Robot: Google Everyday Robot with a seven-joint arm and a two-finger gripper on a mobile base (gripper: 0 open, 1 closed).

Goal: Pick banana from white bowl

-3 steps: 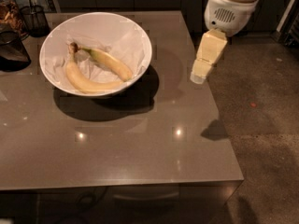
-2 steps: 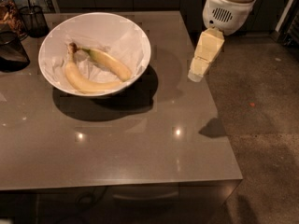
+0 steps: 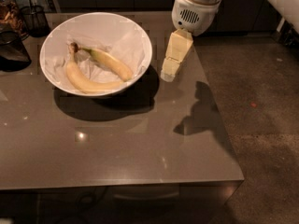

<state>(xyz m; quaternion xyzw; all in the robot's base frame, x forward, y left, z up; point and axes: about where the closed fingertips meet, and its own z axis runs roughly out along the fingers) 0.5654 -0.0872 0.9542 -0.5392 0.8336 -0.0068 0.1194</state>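
Note:
The white bowl [image 3: 135,36], lined with crumpled white paper, stands at the back left of the grey table. In it lie two bananas. The banana [image 3: 112,63] is the straighter, deeper-yellow one with a greenish neck, lying diagonally in the middle. A paler, strongly curved banana [image 3: 86,83] with a dark brown stem lies along the near wall. My gripper [image 3: 169,73] hangs from the white arm above the table, just right of the bowl's rim and clear of both bananas. Nothing is in it.
Dark wire-mesh cups [image 3: 32,17] and a dark container [image 3: 11,50] stand at the table's back left. The table's right edge [image 3: 219,120] borders a speckled floor [image 3: 261,125]. The arm's shadow falls on the table at the right.
My gripper has moved left toward the bowl's right rim. The bananas have not moved.

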